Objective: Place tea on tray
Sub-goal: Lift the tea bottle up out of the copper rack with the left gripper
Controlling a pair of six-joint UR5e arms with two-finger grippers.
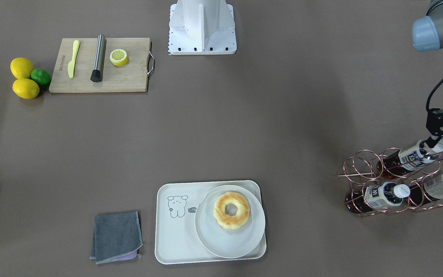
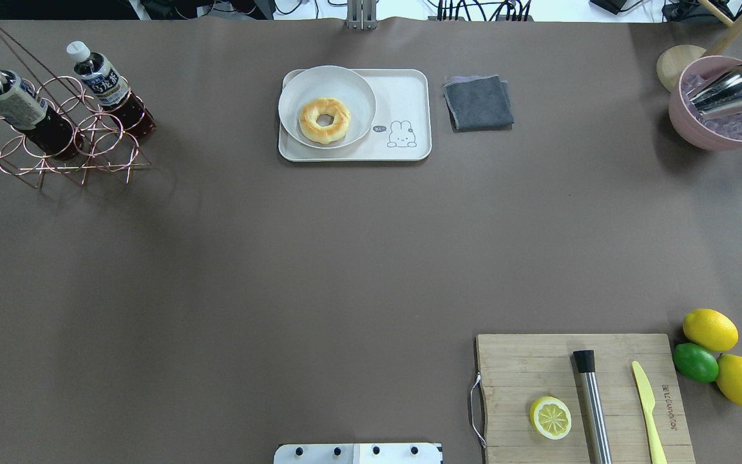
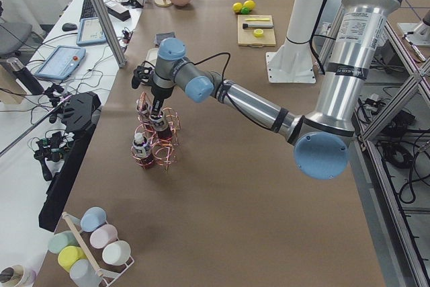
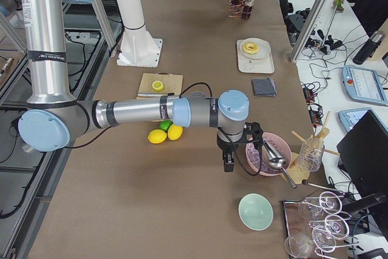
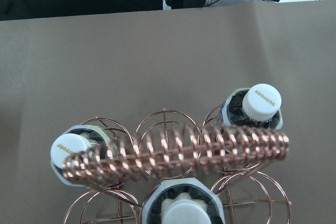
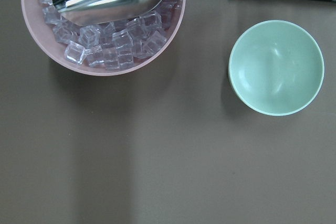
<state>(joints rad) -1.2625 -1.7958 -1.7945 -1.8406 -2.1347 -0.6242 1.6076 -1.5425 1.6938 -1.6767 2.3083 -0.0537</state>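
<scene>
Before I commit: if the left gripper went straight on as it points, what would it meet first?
Probably the white cap of the tea bottle nearest it in the copper rack; the left gripper sits at it. The rack's coiled handle runs close by, depth unclear.

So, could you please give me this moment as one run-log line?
left gripper: at top tea in rack | grip: unclear | tray: no tea yet

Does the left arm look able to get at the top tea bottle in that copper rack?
Probably yes. The left gripper is at the white cap of the tea, which pokes out of the copper rack. The coiled handle runs close by but doesn't seem to cover that cap.
</scene>
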